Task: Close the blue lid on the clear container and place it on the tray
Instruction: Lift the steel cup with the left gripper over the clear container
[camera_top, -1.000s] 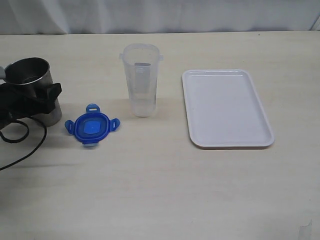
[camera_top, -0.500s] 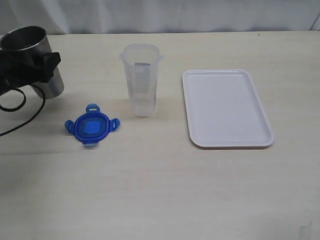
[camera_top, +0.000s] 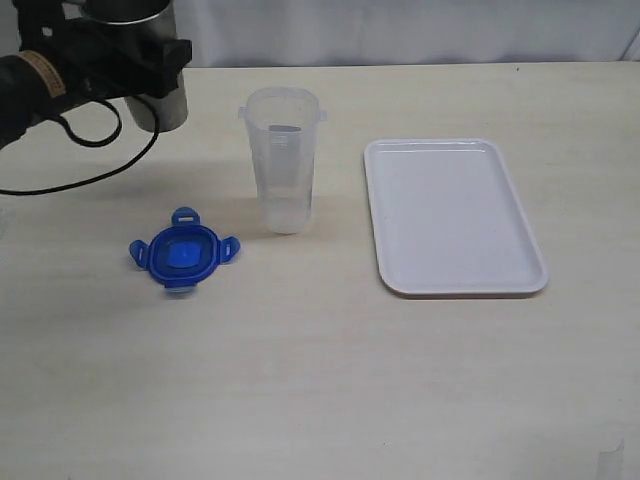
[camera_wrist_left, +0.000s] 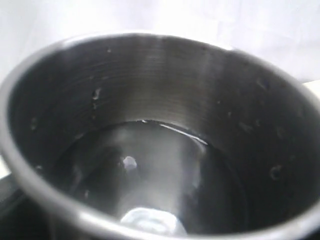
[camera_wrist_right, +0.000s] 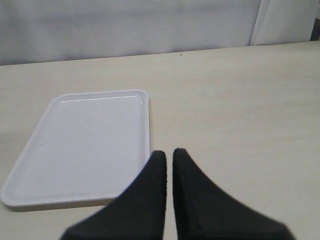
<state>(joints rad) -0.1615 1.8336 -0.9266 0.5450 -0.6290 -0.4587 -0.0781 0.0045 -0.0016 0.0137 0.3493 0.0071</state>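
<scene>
The cup (camera_top: 168, 112) has risen off the table (camera_top: 320, 390) toward the back, clamped in the left gripper (camera_top: 140, 60); the right gripper (camera_wrist_right: 169, 167) sits pressed together near the tray (camera_wrist_right: 147, 125).

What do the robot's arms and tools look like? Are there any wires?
The left arm is black, with a tan label band wrapped round it and a thin black cable looping off it. Its left tool is black and blocky. The right tool is black too, with two smooth fingers that taper to rounded points. The right arm itself is out of view.
</scene>
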